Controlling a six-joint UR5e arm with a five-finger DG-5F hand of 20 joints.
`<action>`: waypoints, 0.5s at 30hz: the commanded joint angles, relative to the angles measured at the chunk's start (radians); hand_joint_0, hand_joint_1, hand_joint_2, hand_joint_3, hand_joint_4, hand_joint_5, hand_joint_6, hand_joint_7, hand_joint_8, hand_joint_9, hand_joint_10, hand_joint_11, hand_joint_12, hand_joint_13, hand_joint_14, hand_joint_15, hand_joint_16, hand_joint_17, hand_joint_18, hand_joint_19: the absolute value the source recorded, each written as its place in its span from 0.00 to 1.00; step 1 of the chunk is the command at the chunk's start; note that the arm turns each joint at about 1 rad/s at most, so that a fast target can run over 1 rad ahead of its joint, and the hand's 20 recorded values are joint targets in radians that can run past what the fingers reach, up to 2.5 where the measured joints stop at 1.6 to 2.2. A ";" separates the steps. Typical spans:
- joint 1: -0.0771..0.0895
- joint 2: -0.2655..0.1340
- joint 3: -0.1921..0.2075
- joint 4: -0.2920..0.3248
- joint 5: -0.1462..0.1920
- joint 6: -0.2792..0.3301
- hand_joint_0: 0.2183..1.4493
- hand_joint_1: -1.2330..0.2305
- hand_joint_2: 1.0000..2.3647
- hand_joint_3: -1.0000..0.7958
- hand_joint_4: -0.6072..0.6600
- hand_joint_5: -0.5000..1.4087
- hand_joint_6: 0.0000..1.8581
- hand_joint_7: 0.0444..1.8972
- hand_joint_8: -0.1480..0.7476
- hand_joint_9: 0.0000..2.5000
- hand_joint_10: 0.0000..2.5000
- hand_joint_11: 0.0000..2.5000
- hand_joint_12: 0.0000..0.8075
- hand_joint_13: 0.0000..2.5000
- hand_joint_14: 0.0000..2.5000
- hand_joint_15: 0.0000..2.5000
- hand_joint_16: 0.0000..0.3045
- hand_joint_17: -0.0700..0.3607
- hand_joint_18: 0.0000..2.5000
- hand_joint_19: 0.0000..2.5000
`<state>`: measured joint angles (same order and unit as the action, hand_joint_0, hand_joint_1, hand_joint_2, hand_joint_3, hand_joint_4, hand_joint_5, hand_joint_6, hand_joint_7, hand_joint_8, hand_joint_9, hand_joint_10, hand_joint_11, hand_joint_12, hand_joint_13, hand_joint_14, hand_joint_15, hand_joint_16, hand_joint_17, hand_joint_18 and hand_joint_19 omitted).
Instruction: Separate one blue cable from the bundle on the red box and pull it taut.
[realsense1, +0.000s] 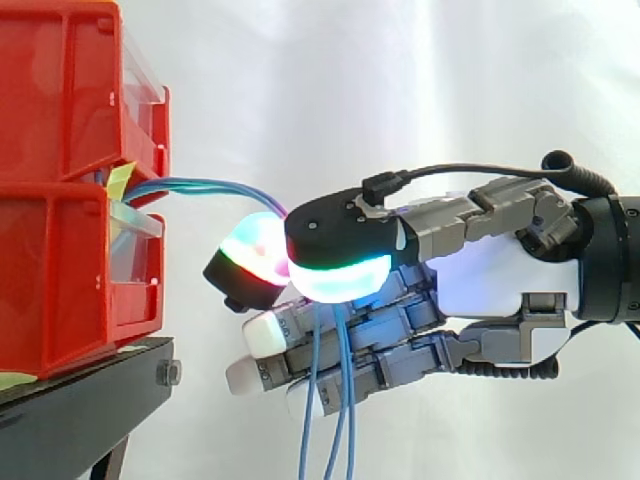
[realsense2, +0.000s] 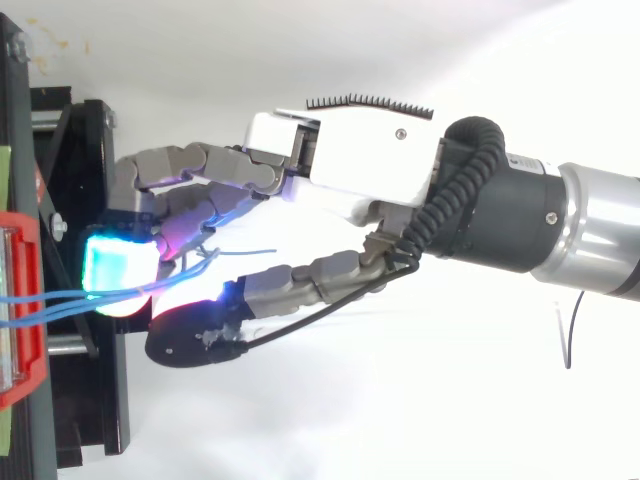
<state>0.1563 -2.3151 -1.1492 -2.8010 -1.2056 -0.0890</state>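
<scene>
Several strands, one pinch

Pulling from here could shift the red bins (realsense1: 60, 200) on the stand (realsense1: 90, 390) if the cables snag at that end. The blue cables (realsense1: 215, 186) arc slack from the bins to the hand (realsense1: 480, 280). Its thumb and fingers are curled, pinching the cables between glowing pads (realsense1: 340, 280), and the loose ends hang below. More than one strand seems caught, so a pull would likely tighten the bundle, not one cable. A light pinch could let it slip.

Two bins are stacked. The cables come out at the lower one's clear front, by a yellow tag (realsense1: 118, 180). What else either holds is hidden.
</scene>
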 joint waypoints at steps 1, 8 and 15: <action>-0.001 0.000 0.000 0.000 0.001 0.000 0.39 0.25 0.01 0.43 0.64 0.21 0.27 0.67 0.48 0.25 0.00 0.14 0.43 0.15 0.00 0.07 0.16 0.41 0.18 0.16; -0.001 0.000 0.000 0.000 0.000 0.000 0.29 0.37 0.00 0.28 0.66 0.22 0.27 0.69 0.52 0.30 0.00 0.16 0.45 0.18 0.00 0.08 0.16 0.42 0.20 0.17; 0.000 0.008 0.000 0.000 0.001 -0.005 0.30 0.46 0.00 0.28 0.66 0.22 0.27 0.69 0.54 0.33 0.00 0.16 0.45 0.20 0.00 0.08 0.16 0.42 0.21 0.18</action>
<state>0.1558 -2.3085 -1.1490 -2.8010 -1.2048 -0.0924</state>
